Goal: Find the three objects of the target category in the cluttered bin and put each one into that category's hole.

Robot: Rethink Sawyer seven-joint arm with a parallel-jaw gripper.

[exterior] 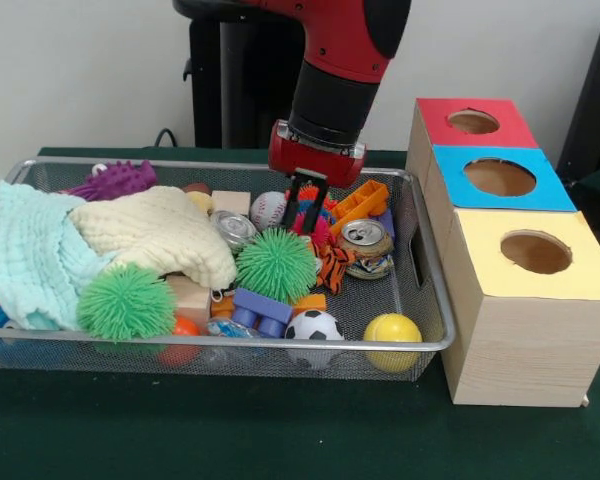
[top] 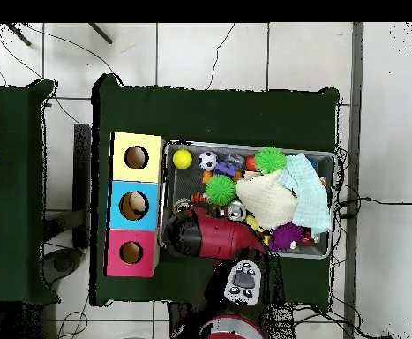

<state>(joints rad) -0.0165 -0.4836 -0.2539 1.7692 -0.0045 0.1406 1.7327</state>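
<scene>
The wire-mesh bin (exterior: 220, 163) sits on the green table, full of mixed toys; it also shows in the overhead view (top: 249, 146). My gripper (exterior: 306, 208) reaches down into the bin's back middle, open, its tips among a pink and orange toy, just right of a baseball (exterior: 268, 209). Nothing is held. A wooden box stands to the right of the bin with a red hole (exterior: 473, 121), a blue hole (exterior: 499, 177) and a yellow hole (exterior: 536, 252). In the overhead view my arm (top: 213, 237) hides the gripper.
In the bin lie two green spiky balls (exterior: 276, 264) (exterior: 126, 301), a soccer ball (exterior: 314, 327), a yellow ball (exterior: 392, 333), two cans (exterior: 365, 240) (exterior: 234, 228), a blue brick (exterior: 260, 308), a purple spiky toy (exterior: 115, 180) and cream (exterior: 160, 232) and mint (exterior: 25, 255) cloths.
</scene>
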